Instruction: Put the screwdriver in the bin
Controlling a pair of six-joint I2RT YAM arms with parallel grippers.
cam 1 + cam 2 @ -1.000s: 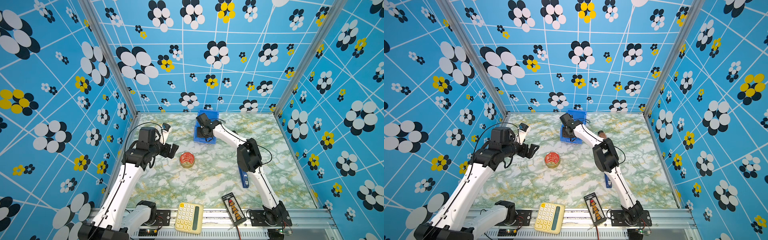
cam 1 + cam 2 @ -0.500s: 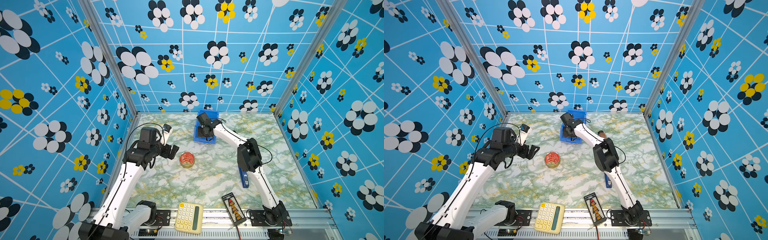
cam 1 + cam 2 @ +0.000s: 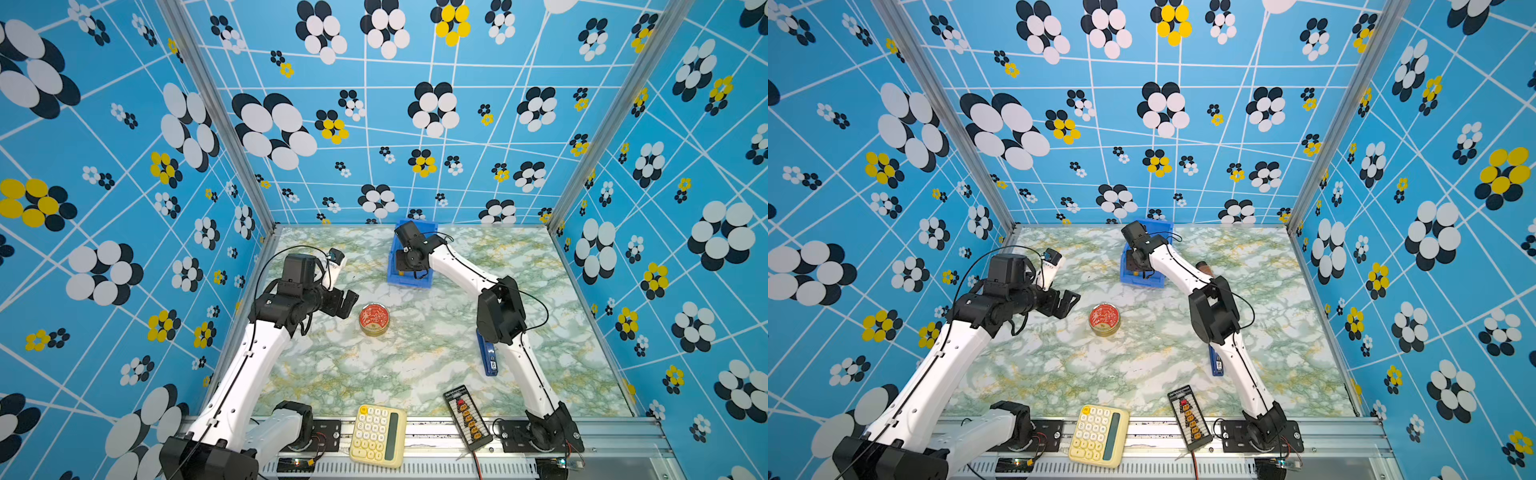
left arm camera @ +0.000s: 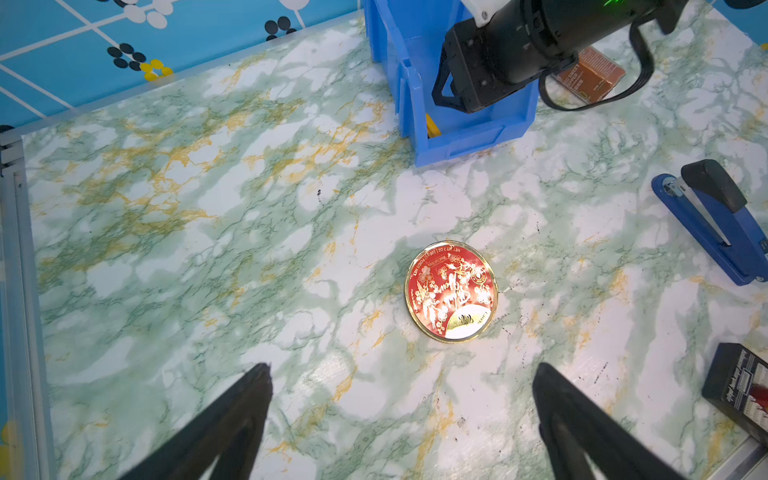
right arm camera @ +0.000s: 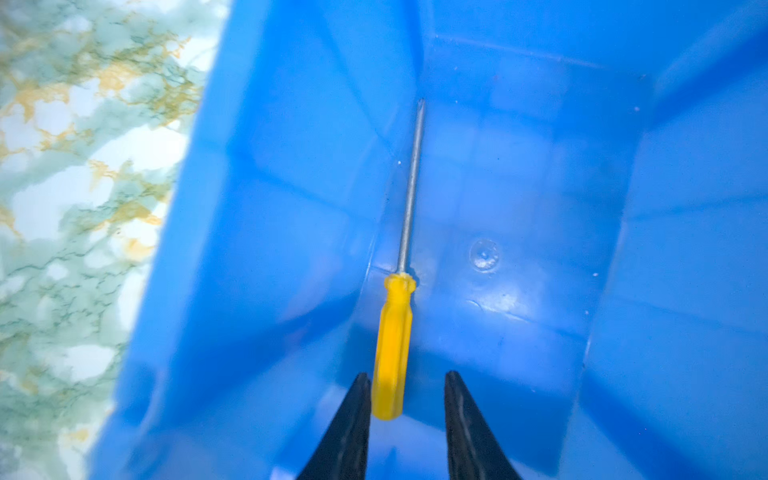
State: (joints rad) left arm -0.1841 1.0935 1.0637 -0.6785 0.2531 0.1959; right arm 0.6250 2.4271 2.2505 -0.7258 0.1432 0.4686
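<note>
Both top views: my right claw [image 3: 409,266] is reached across to the bin [image 3: 409,283] at upper centre of the frame, tipped down into its open top, so the fingertips are lost behind the wrist. My left claw [image 3: 347,303] hangs at centre left, jaws apart and holding nothing, parked clear of the bin since this job needs only one arm. Just right of it stands a red tin [image 3: 374,319]. A blue stapler [image 3: 487,357] lies at right, partly under my right arm, and a yellow calculator [image 3: 377,436] sits at the bottom edge.

Left wrist view: my left claw [image 4: 403,374] shows two black fingers spread wide over bare desk [image 4: 208,249] at the bottom of the frame. The tin [image 4: 451,291] is just above them. In the upper right, the bin [image 4: 457,141] has my right arm's black wrist dipping into it, and a sliver of yellow, the screwdriver [image 4: 432,126], peeks over the lowered front lip.

Right wrist view: the screwdriver [image 5: 399,282] lies flat on the bin's floor, along the crease where it meets a side wall [image 5: 270,249], shaft pointing toward the top of the frame. My right claw [image 5: 407,374] stands narrowly parted at the bottom, the handle's end between the fingers but not pinched. I judge the task not yet done.
</note>
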